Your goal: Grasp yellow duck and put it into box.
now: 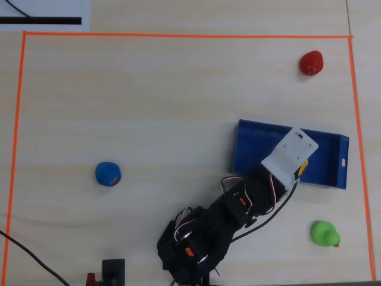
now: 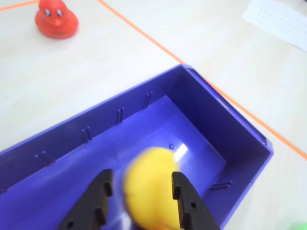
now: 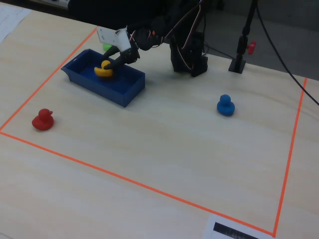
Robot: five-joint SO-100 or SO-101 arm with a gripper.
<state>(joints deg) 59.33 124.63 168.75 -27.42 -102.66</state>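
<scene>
The yellow duck (image 2: 149, 189) is blurred between my gripper's (image 2: 140, 184) black fingers over the floor of the blue box (image 2: 216, 120). The jaws stand apart, with a gap between the left finger and the duck. In the fixed view the duck (image 3: 103, 70) lies inside the box (image 3: 124, 92), just under my gripper (image 3: 116, 63). In the overhead view the white wrist mount covers my gripper (image 1: 301, 162) above the box (image 1: 250, 149); only a sliver of the duck (image 1: 304, 167) shows.
A red duck (image 1: 311, 62) sits beyond the box, a green duck (image 1: 325, 233) beside it near the arm, and a blue duck (image 1: 108, 174) far across the table. Orange tape (image 1: 178, 36) marks the work area. Cables and a stand (image 3: 239, 62) are by the arm's base.
</scene>
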